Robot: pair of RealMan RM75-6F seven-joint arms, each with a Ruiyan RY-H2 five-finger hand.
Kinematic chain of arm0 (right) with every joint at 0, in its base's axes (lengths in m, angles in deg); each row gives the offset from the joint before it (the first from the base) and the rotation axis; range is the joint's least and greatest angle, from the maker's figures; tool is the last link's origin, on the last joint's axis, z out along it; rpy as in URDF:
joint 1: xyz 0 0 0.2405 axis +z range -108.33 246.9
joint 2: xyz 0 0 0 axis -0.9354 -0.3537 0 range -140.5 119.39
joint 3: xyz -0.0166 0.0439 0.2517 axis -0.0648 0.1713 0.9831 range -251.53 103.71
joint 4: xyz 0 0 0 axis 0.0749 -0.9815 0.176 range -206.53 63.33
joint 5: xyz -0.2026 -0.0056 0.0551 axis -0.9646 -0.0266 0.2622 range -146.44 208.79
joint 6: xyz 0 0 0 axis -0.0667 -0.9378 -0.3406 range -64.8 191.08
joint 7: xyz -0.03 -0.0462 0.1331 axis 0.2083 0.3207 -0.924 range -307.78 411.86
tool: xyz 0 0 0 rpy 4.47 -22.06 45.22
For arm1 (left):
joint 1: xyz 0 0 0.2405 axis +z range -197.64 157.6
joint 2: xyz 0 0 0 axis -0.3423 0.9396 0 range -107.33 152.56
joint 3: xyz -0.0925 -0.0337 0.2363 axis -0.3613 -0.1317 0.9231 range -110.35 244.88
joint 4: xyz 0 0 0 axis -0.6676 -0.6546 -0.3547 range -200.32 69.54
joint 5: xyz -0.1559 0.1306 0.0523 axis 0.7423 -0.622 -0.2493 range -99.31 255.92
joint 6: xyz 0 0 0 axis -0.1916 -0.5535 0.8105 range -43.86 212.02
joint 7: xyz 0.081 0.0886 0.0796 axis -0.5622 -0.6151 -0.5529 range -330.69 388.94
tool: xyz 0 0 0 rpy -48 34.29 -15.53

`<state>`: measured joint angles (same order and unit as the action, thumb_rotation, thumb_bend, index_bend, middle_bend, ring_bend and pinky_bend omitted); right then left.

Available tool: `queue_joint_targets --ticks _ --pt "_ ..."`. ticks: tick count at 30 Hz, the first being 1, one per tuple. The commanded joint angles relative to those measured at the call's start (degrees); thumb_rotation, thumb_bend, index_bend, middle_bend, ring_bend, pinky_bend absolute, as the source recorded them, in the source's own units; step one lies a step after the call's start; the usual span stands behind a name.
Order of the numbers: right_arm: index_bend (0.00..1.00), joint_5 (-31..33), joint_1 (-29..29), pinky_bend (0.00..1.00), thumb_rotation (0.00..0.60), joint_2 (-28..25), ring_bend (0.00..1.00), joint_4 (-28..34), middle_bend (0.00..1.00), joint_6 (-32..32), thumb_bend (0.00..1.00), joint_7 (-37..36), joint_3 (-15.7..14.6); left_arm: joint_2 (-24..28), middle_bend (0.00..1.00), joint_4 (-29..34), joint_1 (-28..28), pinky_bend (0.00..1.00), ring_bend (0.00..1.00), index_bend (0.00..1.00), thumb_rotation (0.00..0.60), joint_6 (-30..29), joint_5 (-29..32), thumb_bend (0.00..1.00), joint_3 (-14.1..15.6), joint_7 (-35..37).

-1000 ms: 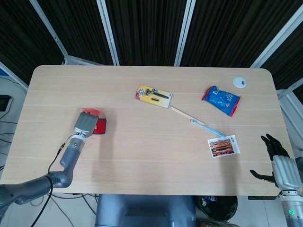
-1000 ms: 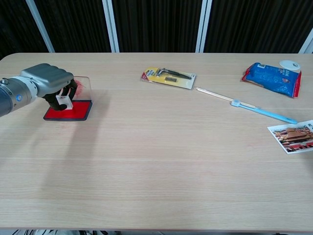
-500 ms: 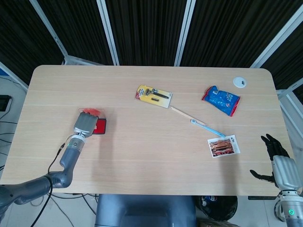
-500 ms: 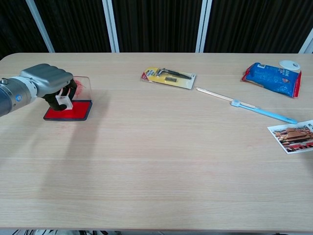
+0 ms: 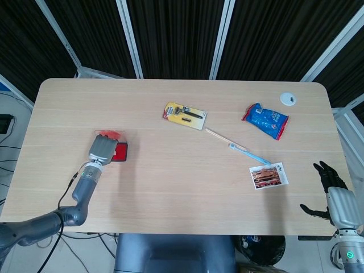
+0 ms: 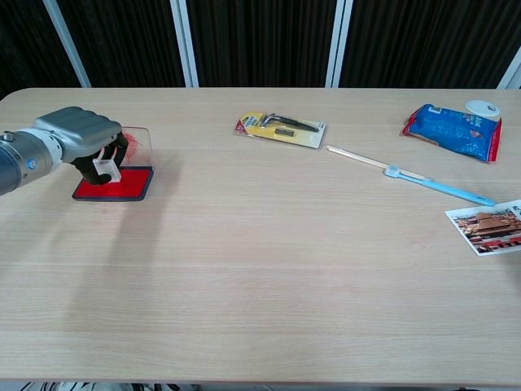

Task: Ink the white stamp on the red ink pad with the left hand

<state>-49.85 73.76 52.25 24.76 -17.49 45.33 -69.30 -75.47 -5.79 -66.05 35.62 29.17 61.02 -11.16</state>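
Inking step under way, near its middle by my reading. Left hand [image 6: 77,134] holds the white stamp [image 6: 104,169] under its curled fingers, directly over the red ink pad [image 6: 130,185] at the left side of the worktop [image 6: 260,269]. In the chest view the stamp's base looks to sit at or just above the pad's red surface; contact cannot be confirmed from either view, since the head view shows only the back of the hand covering most of the pad. The pad's clear lid [image 6: 140,140] stands open behind it. Done so far, as things lie: stamp picked up and brought to the pad. Left: a firm press if not yet made, then a clean lift. Stamp sits below the palm, toward the hand's fingertip side, over the pad's left half; the pad's right half shows bare. Right hand [image 5: 336,200] hangs off the worktop's near right corner, fingers spread, holding nothing. Razor pack [image 6: 281,129], blue packet [image 6: 452,130] and photo card [image 6: 486,225] lie well apart.
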Motion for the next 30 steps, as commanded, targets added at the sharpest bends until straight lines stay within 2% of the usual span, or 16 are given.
queue_joint_targets --ticks 1,17,30 --pt "0.00 -0.02 -0.01 0.18 0.600 0.02 0.00 0.02 0.00 -0.02 0.10 -0.09 0.01 -0.15 0.68 -0.15 0.02 0.46 0.41 0.69 0.600 0.01 -0.03 0.59 0.00 -0.02" --pt "0.00 -0.09 0.00 0.18 0.600 -0.01 0.00 0.08 0.00 -0.06 0.10 -0.32 0.07 -0.20 0.68 -0.07 0.16 0.46 0.41 0.69 0.600 -0.26 -0.76 0.59 -0.09 0.17" --pt "0.00 -0.18 0.05 0.18 0.600 -0.12 0.00 0.08 0.00 -0.06 0.10 -0.55 0.13 4.93 0.68 8.17 0.50 0.46 0.41 0.69 0.600 -3.66 -2.49 0.59 -0.81 -0.50"
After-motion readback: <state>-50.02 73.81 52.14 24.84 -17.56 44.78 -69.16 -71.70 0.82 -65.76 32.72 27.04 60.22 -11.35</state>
